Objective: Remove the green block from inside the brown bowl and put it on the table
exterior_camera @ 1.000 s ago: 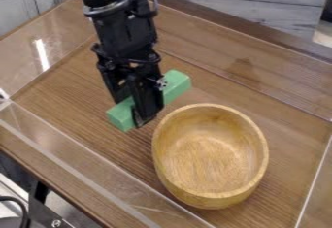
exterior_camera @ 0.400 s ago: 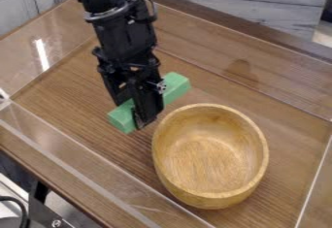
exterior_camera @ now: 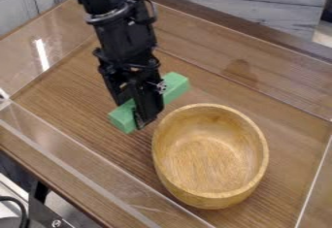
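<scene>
Camera view: the bright green rectangular block [exterior_camera: 174, 87] is sitting between the jaws of the black gripper [exterior_camera: 142, 105], its two ends showing on opposite sides of them. The jaws are closing around the block's middle and gripping it; black parts are hiding that middle portion. The block is lying outside the bowl, slanting from lower left to upper right; whether its underside is touching the table cannot be told.

Just beside the jaws, to their lower right in the view, the round light-brown wooden bowl [exterior_camera: 213, 158] is standing upright on the table, its opening facing up. The brown wood-grain tabletop [exterior_camera: 247, 75] is extending around both. Above the jaws, the black robot arm [exterior_camera: 119, 23] is reaching down from the top edge of the view. Well apart from the jaws, at the lower left corner, a thin black cable [exterior_camera: 22, 209] is curving.
</scene>
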Tool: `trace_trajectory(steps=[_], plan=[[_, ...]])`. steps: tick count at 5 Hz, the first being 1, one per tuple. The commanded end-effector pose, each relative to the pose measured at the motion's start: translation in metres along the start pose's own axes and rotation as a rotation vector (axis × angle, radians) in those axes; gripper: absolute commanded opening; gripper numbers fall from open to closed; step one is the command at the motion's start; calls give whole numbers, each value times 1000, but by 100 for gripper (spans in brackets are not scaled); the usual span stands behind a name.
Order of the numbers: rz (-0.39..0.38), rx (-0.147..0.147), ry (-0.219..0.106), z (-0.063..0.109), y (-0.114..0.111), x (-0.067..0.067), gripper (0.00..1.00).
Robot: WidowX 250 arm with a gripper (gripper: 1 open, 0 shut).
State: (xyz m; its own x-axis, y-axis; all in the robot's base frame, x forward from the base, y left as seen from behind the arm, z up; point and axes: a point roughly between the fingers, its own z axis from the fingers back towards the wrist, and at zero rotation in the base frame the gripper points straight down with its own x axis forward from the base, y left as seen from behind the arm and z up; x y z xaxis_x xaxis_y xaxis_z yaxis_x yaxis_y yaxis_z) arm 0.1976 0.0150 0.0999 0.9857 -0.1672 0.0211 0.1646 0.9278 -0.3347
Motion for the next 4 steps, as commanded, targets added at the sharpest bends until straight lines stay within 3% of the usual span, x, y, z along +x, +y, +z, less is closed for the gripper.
trace_trajectory(steps=[1, 4], plan=[[3, 13, -32, 5, 3, 4, 0], [7, 13, -37, 2, 7, 6, 0]])
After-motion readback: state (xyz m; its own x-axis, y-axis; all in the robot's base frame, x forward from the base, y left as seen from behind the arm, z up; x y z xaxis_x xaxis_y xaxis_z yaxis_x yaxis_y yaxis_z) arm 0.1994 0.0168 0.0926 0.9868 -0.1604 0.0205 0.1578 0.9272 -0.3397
